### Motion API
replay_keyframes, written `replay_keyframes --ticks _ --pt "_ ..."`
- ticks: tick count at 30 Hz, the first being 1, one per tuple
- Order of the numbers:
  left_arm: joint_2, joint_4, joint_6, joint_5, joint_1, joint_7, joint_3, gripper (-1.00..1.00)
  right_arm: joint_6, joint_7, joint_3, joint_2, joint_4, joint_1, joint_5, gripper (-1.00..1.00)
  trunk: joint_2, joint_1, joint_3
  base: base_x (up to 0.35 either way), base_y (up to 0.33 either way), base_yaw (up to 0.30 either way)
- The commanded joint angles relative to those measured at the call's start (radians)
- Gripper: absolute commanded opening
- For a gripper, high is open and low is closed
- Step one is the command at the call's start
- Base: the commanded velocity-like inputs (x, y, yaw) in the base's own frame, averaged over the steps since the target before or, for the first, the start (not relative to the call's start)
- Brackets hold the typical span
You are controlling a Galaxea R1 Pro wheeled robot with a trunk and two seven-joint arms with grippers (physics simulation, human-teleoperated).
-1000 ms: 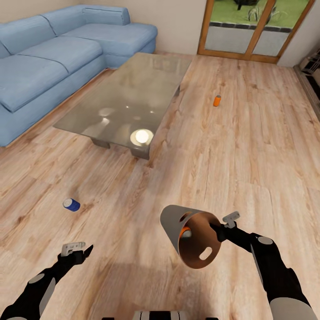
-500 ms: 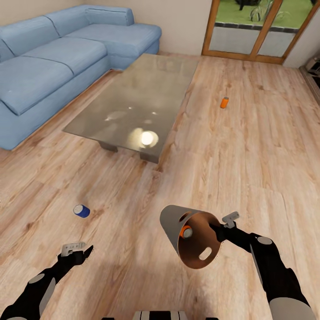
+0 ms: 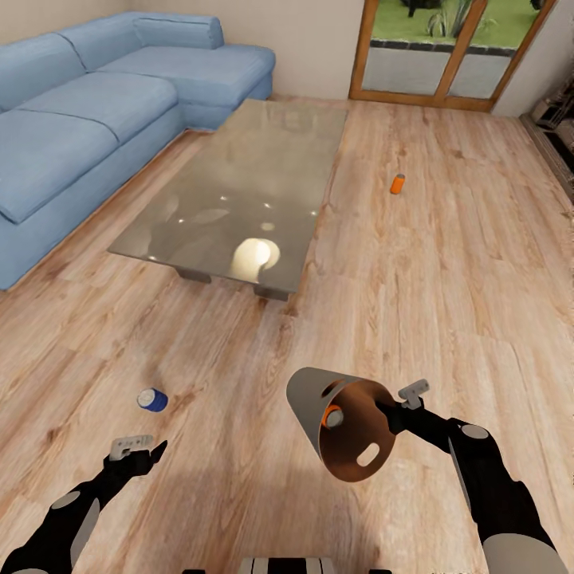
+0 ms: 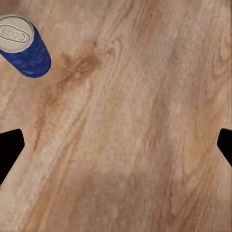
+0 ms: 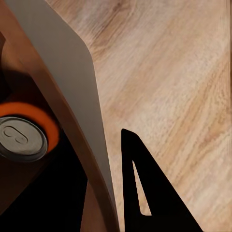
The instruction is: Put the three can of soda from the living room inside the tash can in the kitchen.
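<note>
Grey outside and brown-orange inside, the bin (image 3: 339,422) hangs tipped on its side above the wood floor (image 3: 446,303), well short of the glass table (image 3: 239,183), with the right hand (image 3: 388,414) pinching its rim and one orange can (image 3: 332,415) lying inside. A blue can (image 3: 151,399) lies on the floor well short of the table, just ahead of the left hand (image 3: 139,450), whose fingers are spread. Another orange can (image 3: 397,183) stands beyond the table's right side, well apart from it.
</note>
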Motion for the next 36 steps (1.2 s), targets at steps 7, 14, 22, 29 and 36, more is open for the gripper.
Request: replay_keyframes --ticks 7,14,22,29,36 --pt "0.0 0.0 -0.003 0.001 0.0 0.0 0.0 1.0 0.003 0.001 0.002 0.0 -0.001 0.0 -0.009 -1.0 0.0 0.0 0.0 0.017 0.034 -0.042" --pt "0.0 0.0 -0.003 0.0 0.0 0.0 0.0 1.0 0.003 0.001 0.001 0.002 0.0 0.0 -0.011 -1.0 0.0 0.0 0.0 0.001 0.026 -0.002" --pt "0.0 0.001 -0.001 0.0 0.0 -0.004 0.0 1.0 0.003 0.001 0.001 0.002 0.001 0.0 -0.013 -1.0 0.0 0.0 0.0 0.0 0.27 0.0" --pt "0.0 0.001 -0.001 0.0 0.0 -0.004 0.0 1.0 0.003 0.001 0.0 0.002 0.001 0.0 -0.016 -1.0 0.0 0.0 0.0 0.0 0.312 0.0" --pt "0.0 0.002 -0.001 0.0 0.0 -0.005 0.0 1.0 0.003 0.002 0.001 0.002 0.001 0.0 -0.019 -1.0 0.0 0.0 0.0 0.017 0.315 0.0"
